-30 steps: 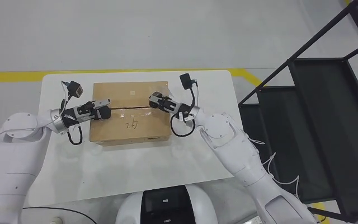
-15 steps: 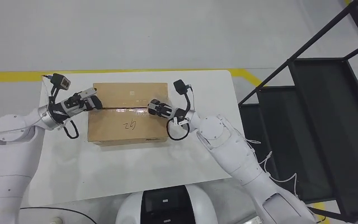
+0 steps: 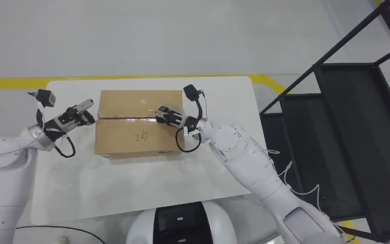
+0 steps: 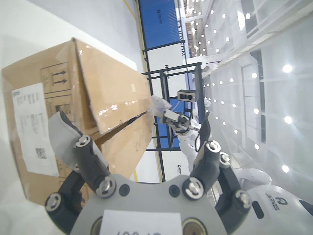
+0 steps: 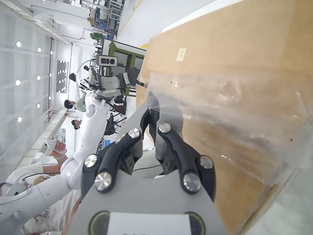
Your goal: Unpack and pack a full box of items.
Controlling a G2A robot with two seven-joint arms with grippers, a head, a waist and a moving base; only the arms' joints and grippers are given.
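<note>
On the white table (image 3: 201, 177), a brown cardboard box (image 3: 140, 125) is sitting closed, with handwriting on its lid. Right gripper (image 3: 161, 114) is pinching clear tape (image 5: 220, 108) lifted off the seam. Left gripper (image 3: 86, 114) is hovering just beside the box, fingers apart.

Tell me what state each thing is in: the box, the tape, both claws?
box, flaps down, closed.
clear tape, lifted off the box top, pinched at one end.
left gripper, open, empty, off the box's end.
right gripper, shut on the clear tape.
</note>
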